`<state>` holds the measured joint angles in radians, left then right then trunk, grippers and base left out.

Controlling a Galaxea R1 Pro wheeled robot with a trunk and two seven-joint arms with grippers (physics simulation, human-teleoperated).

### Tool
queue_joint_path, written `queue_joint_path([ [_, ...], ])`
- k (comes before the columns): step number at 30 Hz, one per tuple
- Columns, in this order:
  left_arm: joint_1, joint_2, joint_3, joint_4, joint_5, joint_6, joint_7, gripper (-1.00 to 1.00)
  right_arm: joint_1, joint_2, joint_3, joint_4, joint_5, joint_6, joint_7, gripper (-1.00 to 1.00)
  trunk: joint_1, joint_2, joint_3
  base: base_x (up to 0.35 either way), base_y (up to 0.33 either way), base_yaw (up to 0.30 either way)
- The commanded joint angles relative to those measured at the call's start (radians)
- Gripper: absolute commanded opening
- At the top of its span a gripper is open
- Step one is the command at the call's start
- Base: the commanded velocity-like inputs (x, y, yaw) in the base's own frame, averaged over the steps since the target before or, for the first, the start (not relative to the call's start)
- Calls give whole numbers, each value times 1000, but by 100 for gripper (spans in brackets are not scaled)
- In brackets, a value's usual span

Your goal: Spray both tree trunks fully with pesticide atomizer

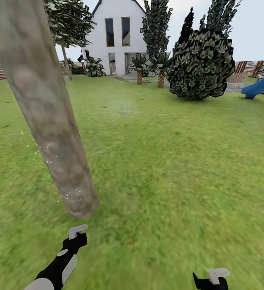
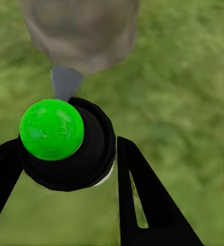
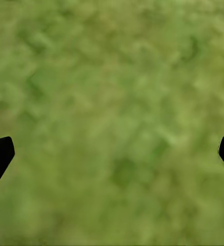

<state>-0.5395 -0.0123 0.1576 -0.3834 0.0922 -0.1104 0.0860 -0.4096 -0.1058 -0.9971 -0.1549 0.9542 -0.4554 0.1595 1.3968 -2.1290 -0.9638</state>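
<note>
The left gripper (image 2: pixel 65 169) has its two black fingers closed around the pesticide atomizer (image 2: pixel 65 148), a dark round-bodied sprayer topped by a bright green cap (image 2: pixel 52 129), with a grey nozzle (image 2: pixel 65 82) pointing away from the claw. Straight ahead of that nozzle, near it but apart, stands the tree trunk (image 1: pixel 47 121), mottled grey-beige and rising at a slant in the head view; its foot meets the grass (image 1: pixel 168 181) just beyond the left arm. A few white specks of pesticide (image 1: pixel 69 196) cling low on the bark and drift beside it.

The right gripper (image 3: pixel 112 154) is spread wide, its fingertips far apart at the edges of its wrist view, with nothing between them and bare lawn beneath.

The atomizer looks like a rigid, smooth plastic bottle, probably light, and likely to twist or slip if pinched on the curved shoulder. The dark body below the cap seems the sound place to hold, as the claw does, leaving nozzle and cap free. Much of the trunk above the speckled patch looks bare, so the spraying seems far from finished here.
</note>
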Motion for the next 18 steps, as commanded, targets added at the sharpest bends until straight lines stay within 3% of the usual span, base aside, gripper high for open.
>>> queue_joint_path([
  [1, 0, 0, 0, 0, 0, 0, 0, -100, 0, 0, 0, 0, 0, 1, 0, 100, 0, 0, 0, 220, -204, 11],
  [6, 0, 0, -1, 0, 0, -2, 0, -100, 0, 0, 0, 0, 0, 0, 0, 100, 0, 0, 0, 82, -238, 37],
  [13, 0, 0, -2, -12, -2, -3, 0, -100, 0, -1, -1, 0, -2, 1, -2, 100, 0, 0, 0, -193, -219, 266],
  [18, 0, 2, -12, -20, -15, -3, -3, -100, 0, -2, -2, 0, -2, 1, -3, 100, 0, 0, 0, 18, -267, 277],
])
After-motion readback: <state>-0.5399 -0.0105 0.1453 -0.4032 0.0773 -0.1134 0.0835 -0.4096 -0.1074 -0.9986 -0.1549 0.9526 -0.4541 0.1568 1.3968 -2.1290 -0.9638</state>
